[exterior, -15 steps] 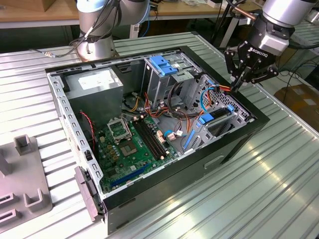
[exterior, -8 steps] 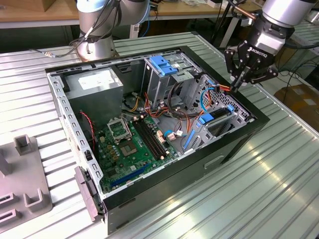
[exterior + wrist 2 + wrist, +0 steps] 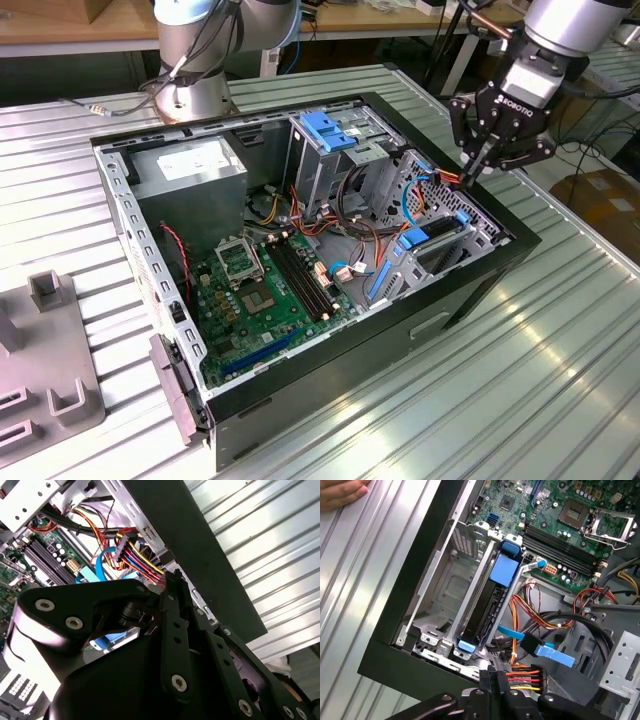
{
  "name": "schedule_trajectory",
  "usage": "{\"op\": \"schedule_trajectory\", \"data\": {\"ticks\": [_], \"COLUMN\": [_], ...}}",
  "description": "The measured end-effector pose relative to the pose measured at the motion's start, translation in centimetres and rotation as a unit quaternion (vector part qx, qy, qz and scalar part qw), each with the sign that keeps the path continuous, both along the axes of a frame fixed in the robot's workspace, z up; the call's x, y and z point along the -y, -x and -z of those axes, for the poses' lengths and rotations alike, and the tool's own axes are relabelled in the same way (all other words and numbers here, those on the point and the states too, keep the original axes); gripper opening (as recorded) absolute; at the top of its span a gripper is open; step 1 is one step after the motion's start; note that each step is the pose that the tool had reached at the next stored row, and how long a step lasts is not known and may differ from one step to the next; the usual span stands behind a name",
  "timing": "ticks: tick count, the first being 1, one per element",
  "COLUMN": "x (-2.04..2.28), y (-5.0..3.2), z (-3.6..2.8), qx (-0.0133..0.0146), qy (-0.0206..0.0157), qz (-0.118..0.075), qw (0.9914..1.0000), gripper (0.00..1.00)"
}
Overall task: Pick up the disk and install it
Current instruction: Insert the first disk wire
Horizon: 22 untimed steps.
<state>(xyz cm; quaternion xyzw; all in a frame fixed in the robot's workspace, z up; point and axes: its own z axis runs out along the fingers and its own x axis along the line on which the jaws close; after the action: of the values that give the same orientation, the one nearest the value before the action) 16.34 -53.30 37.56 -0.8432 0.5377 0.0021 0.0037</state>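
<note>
The disk [image 3: 481, 611] stands on edge in a slot of the metal drive cage [image 3: 440, 587] at the case's corner, with its blue carrier rail [image 3: 504, 569] along the edge. In the exterior view the disk [image 3: 437, 240] sits in the cage at the case's right side, blue rails showing. My gripper [image 3: 470, 176] hangs just above and behind that cage, over the case's right wall, fingers closed on a bundle of power-cable wires. In both wrist views the fingertips [image 3: 492, 676] [image 3: 172, 576] are next to a multi-coloured power connector [image 3: 526, 676].
The open computer case [image 3: 480, 290] lies on a ribbed metal table. Inside are the motherboard [image 3: 262, 290], a power supply [image 3: 195, 165], a tall cage with a blue latch [image 3: 328, 130] and loose cables [image 3: 547, 617]. A person's hand [image 3: 340, 492] rests on the table beside the case.
</note>
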Motion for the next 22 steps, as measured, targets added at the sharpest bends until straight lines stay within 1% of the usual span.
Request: {"op": "schedule_trajectory", "data": {"ticks": [2,4,5,6,8,12,13,14,15,16,17,18,19,20,21,22], "x": [0.0,0.0,0.0,0.0,0.0,0.03,0.04,0.03,0.03,0.03,0.03,0.03,0.03,0.03,0.04,0.05], "y": [0.03,0.03,0.03,0.03,0.05,0.76,0.79,0.79,0.79,0.8,0.8,0.8,0.8,0.8,0.82,0.85], "z": [0.03,0.1,0.16,0.21,0.34,0.54,0.58,0.62,0.74,0.84,0.93,0.98,1.02,1.05,1.08,1.09], "qx": [0.0,0.0,0.0,0.0,0.0,0.0,0.0,0.0,0.0,0.0,0.0,0.0,0.0,0.0,0.0,0.0], "qy": [0.0001,0.0,0.0,0.0,0.0,0.0,-0.0001,0.0,0.0,0.0,0.0,0.0,0.0,0.0001,0.0001,0.0001], "qz": [0.012,0.027,0.042,0.051,0.062,0.067,0.069,0.074,0.09,0.107,0.12,0.127,0.133,0.137,0.139,0.139], "qw": [0.99993,0.99962,0.99913,0.99871,0.99805,0.99776,0.99762,0.99724,0.99593,0.99427,0.99279,0.99192,0.99108,0.99055,0.99033,0.9903], "gripper": [0.16,0.16,0.16,0.16,0.16,0.16,0.16,0.16,0.16,0.16,0.16,0.16,0.16,0.16,0.16,0.16]}}
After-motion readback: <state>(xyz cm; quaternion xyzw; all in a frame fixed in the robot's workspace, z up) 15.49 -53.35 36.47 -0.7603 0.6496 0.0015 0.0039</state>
